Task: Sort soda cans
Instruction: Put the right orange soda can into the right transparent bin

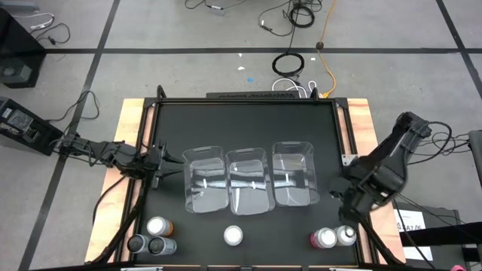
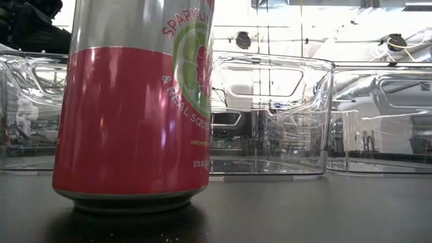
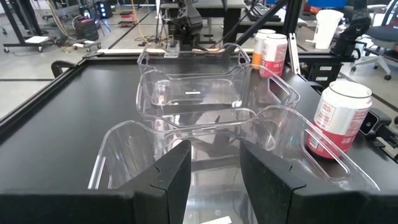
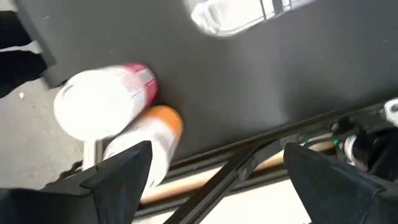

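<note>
Six soda cans stand upright on the black table near its near edge. An orange-brown can (image 1: 157,226) and two silver-grey cans (image 1: 138,243) (image 1: 159,246) stand at the left. A red-pink can (image 1: 233,235) stands in the middle and fills the low view (image 2: 135,101). A red-pink can (image 1: 324,239) (image 4: 102,99) and an orange can (image 1: 346,235) (image 4: 152,137) stand at the right. My left gripper (image 1: 175,167) (image 3: 214,168) is open and empty beside the left bin's left wall. My right gripper (image 1: 340,202) (image 4: 217,168) is open and empty, above the right pair of cans.
Three clear plastic bins (image 1: 205,179) (image 1: 250,181) (image 1: 294,173) stand side by side mid-table, all without cans. A raised rim (image 1: 248,100) frames the black table. Bare table lies behind the bins and between the can groups.
</note>
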You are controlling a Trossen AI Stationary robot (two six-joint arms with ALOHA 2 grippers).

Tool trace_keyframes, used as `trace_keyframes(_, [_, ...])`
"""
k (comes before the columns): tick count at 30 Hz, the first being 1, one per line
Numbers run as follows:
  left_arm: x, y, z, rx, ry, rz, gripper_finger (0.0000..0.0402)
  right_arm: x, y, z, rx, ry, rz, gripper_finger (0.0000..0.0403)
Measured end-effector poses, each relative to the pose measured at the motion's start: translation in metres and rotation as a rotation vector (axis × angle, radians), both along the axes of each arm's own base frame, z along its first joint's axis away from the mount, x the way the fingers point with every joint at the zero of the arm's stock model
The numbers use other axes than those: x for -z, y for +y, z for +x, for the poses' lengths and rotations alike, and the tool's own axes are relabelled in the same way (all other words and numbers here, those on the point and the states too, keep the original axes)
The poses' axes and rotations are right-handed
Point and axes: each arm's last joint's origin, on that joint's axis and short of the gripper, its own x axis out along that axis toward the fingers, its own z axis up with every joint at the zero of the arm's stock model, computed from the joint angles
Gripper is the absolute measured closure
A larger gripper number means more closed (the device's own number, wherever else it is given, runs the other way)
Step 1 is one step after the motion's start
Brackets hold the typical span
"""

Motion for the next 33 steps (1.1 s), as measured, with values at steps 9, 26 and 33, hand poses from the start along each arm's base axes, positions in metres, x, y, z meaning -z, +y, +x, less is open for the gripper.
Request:
trace_keyframes(9, [0.0, 0.0, 0.0, 0.0, 0.002, 0.001, 0.0253, -0.007, 0.038, -0.015, -0.052, 0.018, 0.014, 0.0046])
trace_keyframes(26, [0.0, 0.0, 0.0, -0.006, 0.002, 0.003, 0.0253, 0.022, 0.087, -0.025, -0.333, 0.071, -0.025, 0.0046])
trace_keyframes(33, [0.0, 0.0, 0.0, -0.006, 0.002, 0.003, 0.0253, 0.039, 0.102, -0.019, -0.41, 0.082, -0.063, 0.0046])
